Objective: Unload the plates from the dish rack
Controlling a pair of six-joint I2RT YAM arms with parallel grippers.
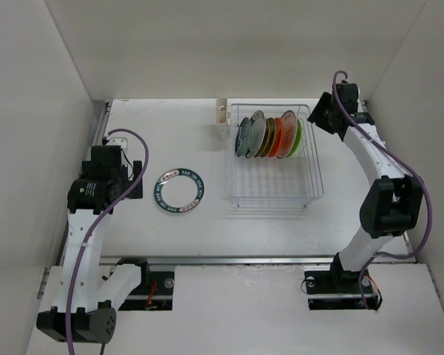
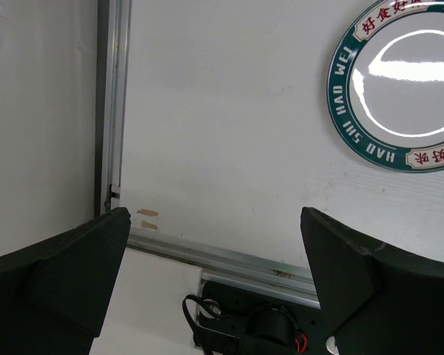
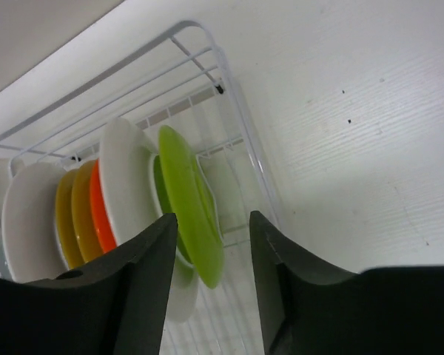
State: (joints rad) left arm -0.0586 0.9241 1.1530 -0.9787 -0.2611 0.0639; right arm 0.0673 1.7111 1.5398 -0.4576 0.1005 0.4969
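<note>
The white wire dish rack point(image 1: 275, 194) stands right of centre. Several plates stand upright in its far end: a dark teal-rimmed one point(image 1: 243, 137), brownish ones, an orange one point(image 1: 276, 137), a white sunburst one point(image 1: 287, 134) and a lime green one point(image 1: 297, 137). One teal-rimmed plate point(image 1: 179, 191) lies flat on the table left of the rack; it also shows in the left wrist view point(image 2: 399, 85). My right gripper point(image 1: 316, 118) is open at the rack's far right corner, with the lime green plate point(image 3: 194, 205) showing between its fingers point(image 3: 137, 288). My left gripper point(image 1: 138, 180) is open and empty left of the flat plate.
A small white cup holder point(image 1: 222, 118) is fixed to the rack's far left side. White walls enclose the table on three sides. A metal rail point(image 2: 229, 259) runs along the near table edge, with the arm bases in front of it.
</note>
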